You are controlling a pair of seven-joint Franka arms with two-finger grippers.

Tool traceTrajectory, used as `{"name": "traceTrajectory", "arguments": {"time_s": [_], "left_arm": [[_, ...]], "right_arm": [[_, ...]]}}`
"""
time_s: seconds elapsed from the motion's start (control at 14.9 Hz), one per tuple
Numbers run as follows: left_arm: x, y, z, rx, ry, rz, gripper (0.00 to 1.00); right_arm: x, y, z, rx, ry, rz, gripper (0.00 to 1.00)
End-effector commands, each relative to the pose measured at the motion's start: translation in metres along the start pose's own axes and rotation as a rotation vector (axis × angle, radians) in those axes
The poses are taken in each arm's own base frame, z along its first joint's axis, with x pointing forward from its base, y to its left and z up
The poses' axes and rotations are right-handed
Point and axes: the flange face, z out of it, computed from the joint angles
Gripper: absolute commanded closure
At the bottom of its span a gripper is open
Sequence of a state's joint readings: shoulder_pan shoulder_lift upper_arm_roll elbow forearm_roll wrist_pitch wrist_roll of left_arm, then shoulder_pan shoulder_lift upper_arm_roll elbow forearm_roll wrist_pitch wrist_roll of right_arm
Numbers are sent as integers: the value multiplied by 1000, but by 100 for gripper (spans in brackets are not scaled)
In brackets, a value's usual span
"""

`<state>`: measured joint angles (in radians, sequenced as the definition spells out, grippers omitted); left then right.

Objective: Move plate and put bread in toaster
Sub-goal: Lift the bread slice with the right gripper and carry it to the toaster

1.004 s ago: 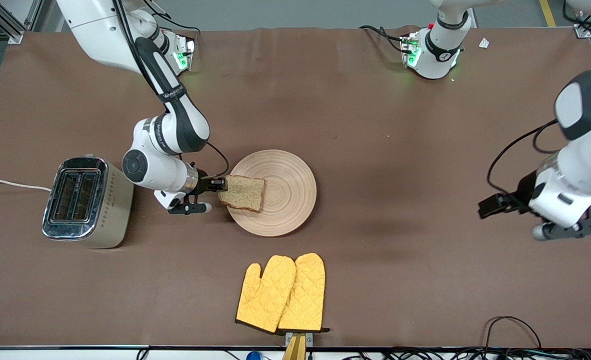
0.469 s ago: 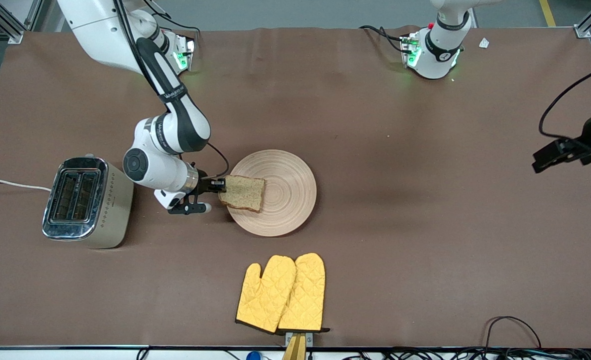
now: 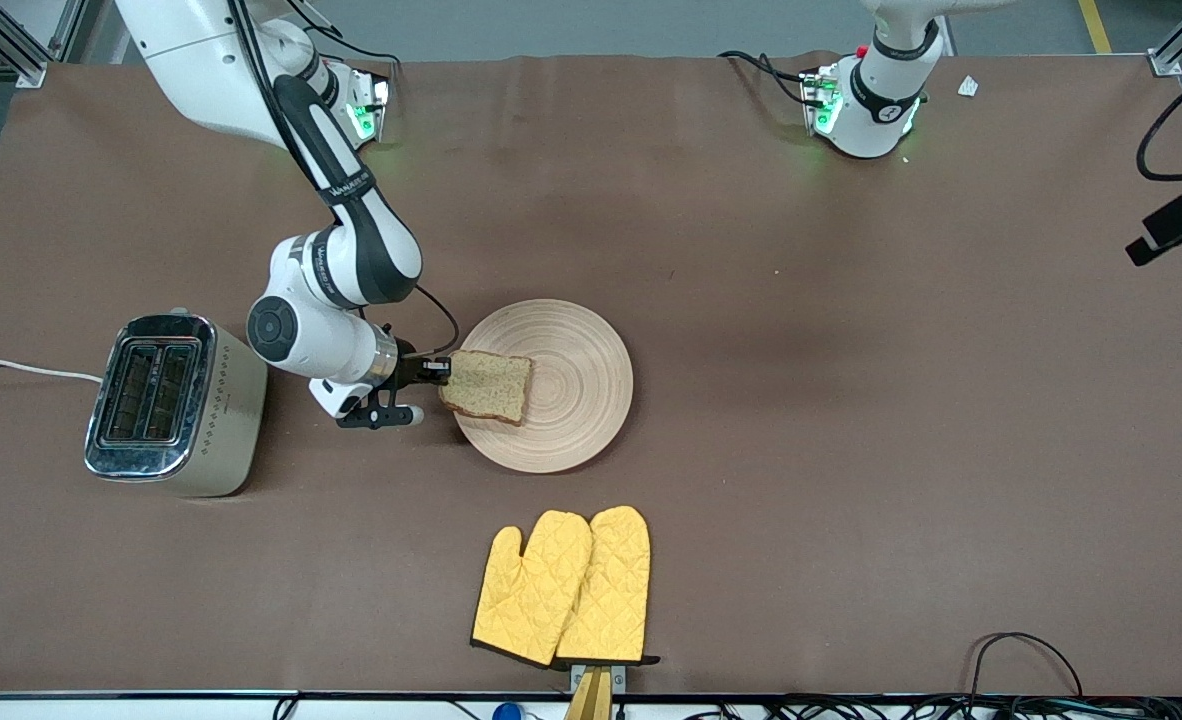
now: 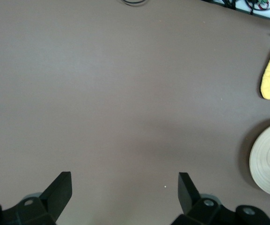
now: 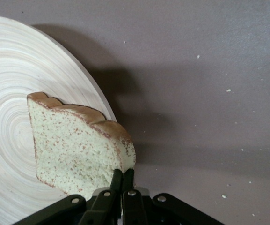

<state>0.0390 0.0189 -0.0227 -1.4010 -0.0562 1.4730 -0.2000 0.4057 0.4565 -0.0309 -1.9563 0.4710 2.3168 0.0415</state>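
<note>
The right gripper pinches the brown speckled bread slice by its edge over the round wooden plate; the beige chrome-topped toaster stands just past its wrist.

We note a table covered with a brown cloth, smooth and straight along its top edge. Grey floor shows above it, with a yellow floor line. Aluminium frame posts stand at the corners. Lighting is even.
</note>
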Motion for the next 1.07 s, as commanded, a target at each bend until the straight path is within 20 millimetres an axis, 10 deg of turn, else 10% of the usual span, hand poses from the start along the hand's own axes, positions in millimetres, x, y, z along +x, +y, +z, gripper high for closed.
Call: {"name": "traceTrajectory", "arguments": {"time_s": [0.0, 0.54, 1.0], "left_arm": [[-12, 7, 4, 15, -11, 41, 0], [-21, 8, 4, 22, -31, 105, 0], [-22, 13, 3, 57, -53, 130, 0]], "right_arm": [[0, -17, -26, 25, -66, 12, 100], [0, 13, -163, -186, -135, -66, 100], [-26, -14, -245, -982, -88, -53, 100]]}}
